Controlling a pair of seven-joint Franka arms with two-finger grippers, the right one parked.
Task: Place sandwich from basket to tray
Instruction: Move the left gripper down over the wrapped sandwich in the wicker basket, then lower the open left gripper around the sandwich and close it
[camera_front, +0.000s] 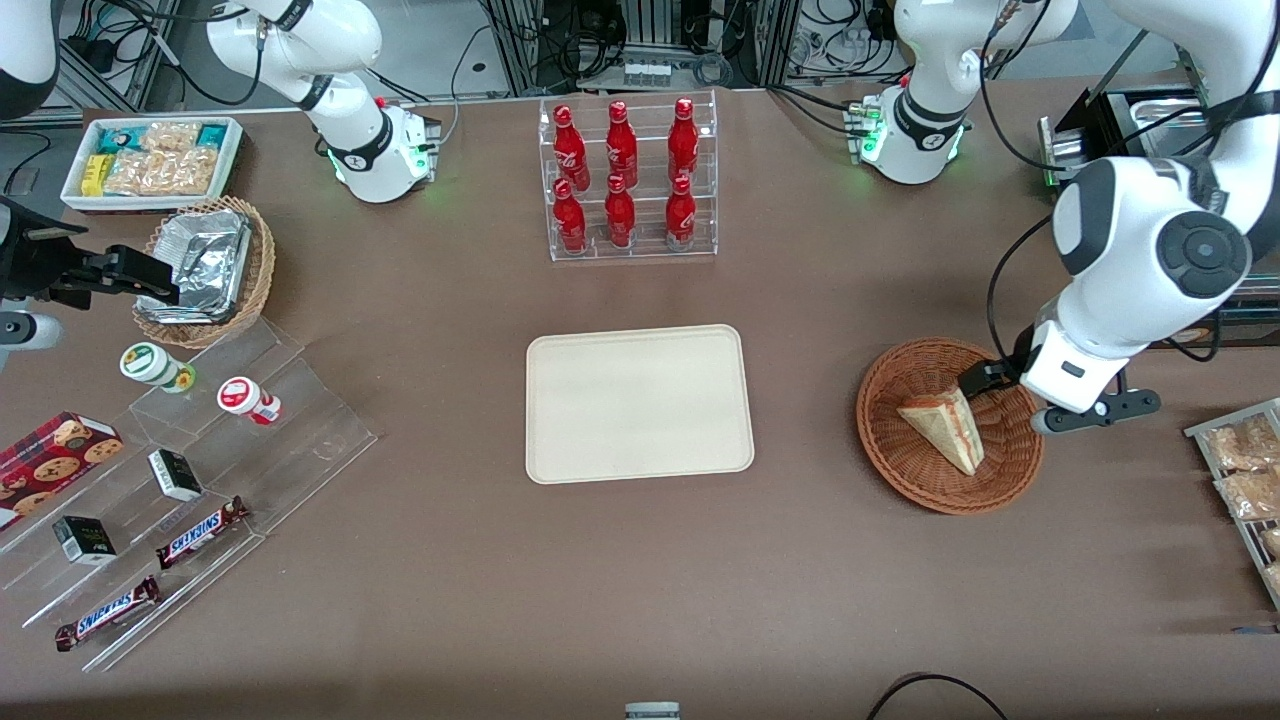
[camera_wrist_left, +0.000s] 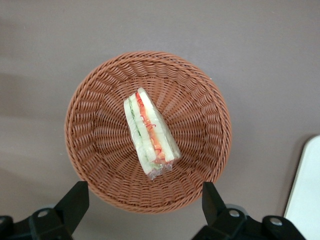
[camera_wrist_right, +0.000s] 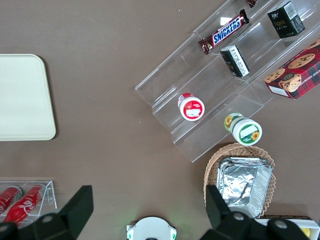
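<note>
While the working arm reaches over the round wicker basket (camera_front: 948, 425), we see its gripper (camera_wrist_left: 145, 197) hanging above the basket's edge with the fingers (camera_wrist_left: 75, 200) spread wide, wide enough to span much of the basket's width in the wrist view. It grips nothing, and we see no contact with the weave or the food. In the front view the gripper (camera_front: 985, 378) sits over the part of the rim farthest from that camera.

We find the sandwich (camera_wrist_left: 150, 134) lying inside the basket near its middle, a wrapped wedge with red and green layers showing along one cut face. From the front, the sandwich (camera_front: 945, 428) rests on the basket floor.

We see the cream tray (camera_front: 640, 402) lying flat at the table's centre, well apart from the basket, toward the parked arm's end, nothing on it.
</note>
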